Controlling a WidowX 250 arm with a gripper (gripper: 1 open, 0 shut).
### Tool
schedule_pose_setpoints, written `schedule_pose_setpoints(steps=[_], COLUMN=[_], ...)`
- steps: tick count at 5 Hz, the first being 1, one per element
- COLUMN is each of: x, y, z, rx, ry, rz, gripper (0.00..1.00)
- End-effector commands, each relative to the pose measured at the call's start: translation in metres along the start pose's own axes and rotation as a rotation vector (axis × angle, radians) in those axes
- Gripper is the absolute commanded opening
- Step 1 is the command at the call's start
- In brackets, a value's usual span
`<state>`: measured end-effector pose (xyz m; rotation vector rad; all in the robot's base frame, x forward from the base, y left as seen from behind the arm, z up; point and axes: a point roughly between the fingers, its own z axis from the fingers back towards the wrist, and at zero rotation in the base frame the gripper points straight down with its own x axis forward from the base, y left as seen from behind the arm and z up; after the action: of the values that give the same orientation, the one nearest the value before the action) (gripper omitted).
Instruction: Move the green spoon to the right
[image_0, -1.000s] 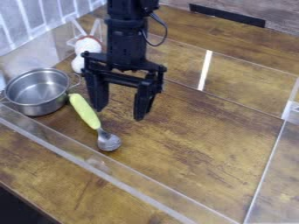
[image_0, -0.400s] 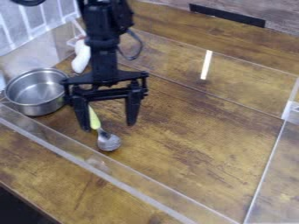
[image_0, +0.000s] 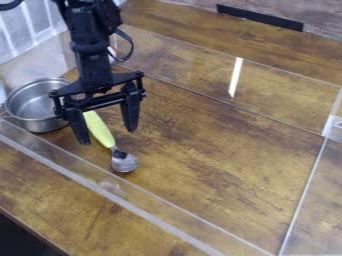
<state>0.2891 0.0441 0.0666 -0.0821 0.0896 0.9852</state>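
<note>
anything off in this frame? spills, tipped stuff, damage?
Nothing stands out. The green spoon lies flat on the wooden table, with the open gripper straddling its handle. The steel pot sits upright beside it and looks empty. No spills or damage are visible.

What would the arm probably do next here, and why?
Probably lower a little more and close. The gripper hangs open, pointing down, with a finger on either side of the green spoon's handle, and the spoon lies on the table beside the steel pot, not yet gripped.
</note>
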Motion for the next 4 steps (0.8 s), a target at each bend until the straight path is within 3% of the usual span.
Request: schedule_pose_setpoints(steps=[1, 3, 4], x=[0.012, 0.019, 0.021], y=[0.002, 0.01, 0.01], z=[0.003, -0.019, -0.022], rx=[-0.032, -0.044, -0.061], ry=[-0.024, -0.025, -0.022], rz=[0.043, 0.057, 0.055], gripper=[1.0, 1.0, 1.0])
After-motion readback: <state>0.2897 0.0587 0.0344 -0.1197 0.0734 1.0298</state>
